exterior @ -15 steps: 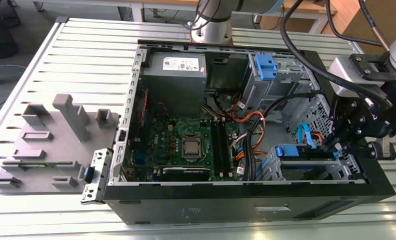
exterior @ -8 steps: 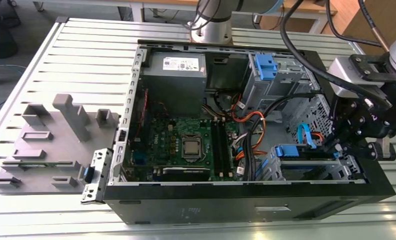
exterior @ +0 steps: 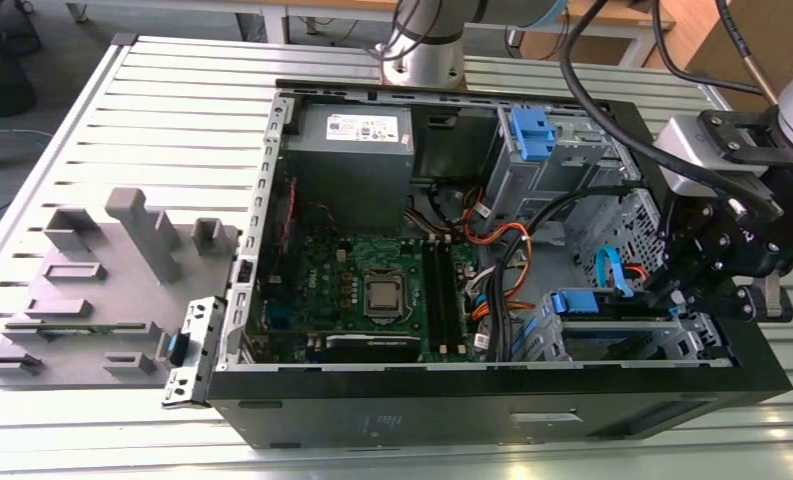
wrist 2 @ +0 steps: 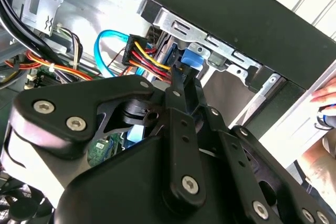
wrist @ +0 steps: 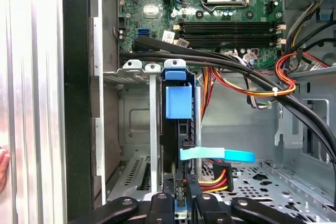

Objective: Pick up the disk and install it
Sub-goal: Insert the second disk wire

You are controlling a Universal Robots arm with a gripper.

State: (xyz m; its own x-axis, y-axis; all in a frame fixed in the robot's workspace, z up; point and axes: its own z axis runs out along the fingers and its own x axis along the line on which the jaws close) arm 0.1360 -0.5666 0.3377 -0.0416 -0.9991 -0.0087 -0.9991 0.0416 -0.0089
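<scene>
Slatted metal makes up your surface (exterior: pixel 103 130), and on it an open computer case (exterior: pixel 503 420) lies on its side so the bays face up to the arm. Grey foam fixtures (exterior: pixel 116 270) sit well apart, at the exterior view's left. Your tool (wrist: pixel 179 199) is down inside the case at the drive cage (wrist: pixel 137 129), near the corner at the exterior view's right. In the first wrist view the disk (wrist: pixel 178 129) stands on edge in a cage slot, its blue rail tab (wrist: pixel 178 102) toward the motherboard (wrist: pixel 210 3), so it appears seated or close to it; I judge the install step largely done. The fingertips (wrist: pixel 193 188) sit close together at the disk's cable end, but I cannot tell whether they pinch it or merely rest there. A blue data cable (wrist: pixel 218 155) and the red-yellow power leads (wrist: pixel 218 182) run just beside that end, so you have little room. Black cables (wrist: pixel 220 66) cross above the cage. A person's hand (wrist 2: pixel 326 94) rests outside the case wall.
</scene>
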